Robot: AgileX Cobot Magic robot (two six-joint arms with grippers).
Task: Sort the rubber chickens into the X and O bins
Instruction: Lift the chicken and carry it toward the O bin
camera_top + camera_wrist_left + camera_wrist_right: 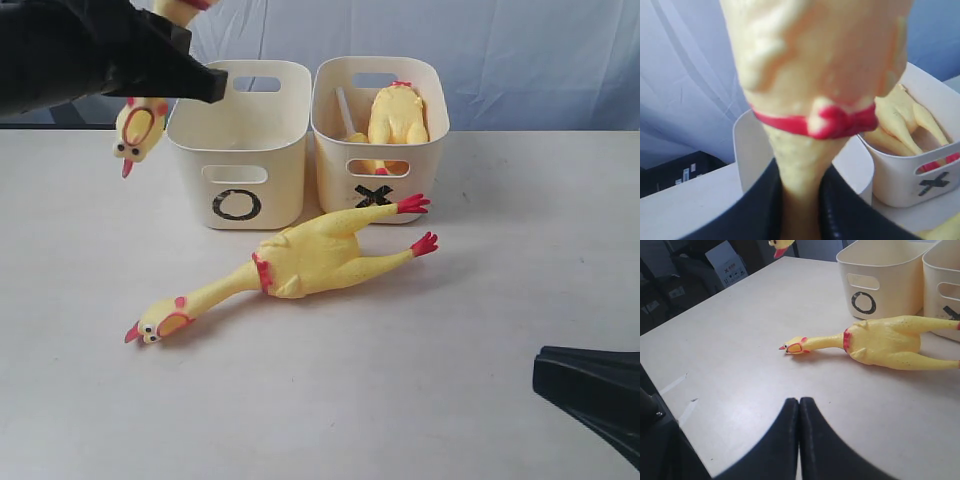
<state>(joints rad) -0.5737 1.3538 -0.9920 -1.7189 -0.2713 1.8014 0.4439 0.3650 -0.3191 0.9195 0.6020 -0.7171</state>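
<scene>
My left gripper (160,60) is shut on the neck of a small rubber chicken (805,85), held in the air left of the O bin (240,140); the chicken's head (138,128) dangles below the fingers. A large rubber chicken (310,255) lies flat on the table in front of both bins, head toward the left, red feet toward the X bin (380,135). Another chicken (398,115) lies inside the X bin. My right gripper (799,401) is shut with nothing in it, well above the table near the front right; the large chicken (880,340) lies beyond it.
A white tabletop (320,400) holds everything, with a pale blue cloth backdrop (520,50) behind. Dark boxes and clutter (715,265) stand past the table's left edge in the right wrist view.
</scene>
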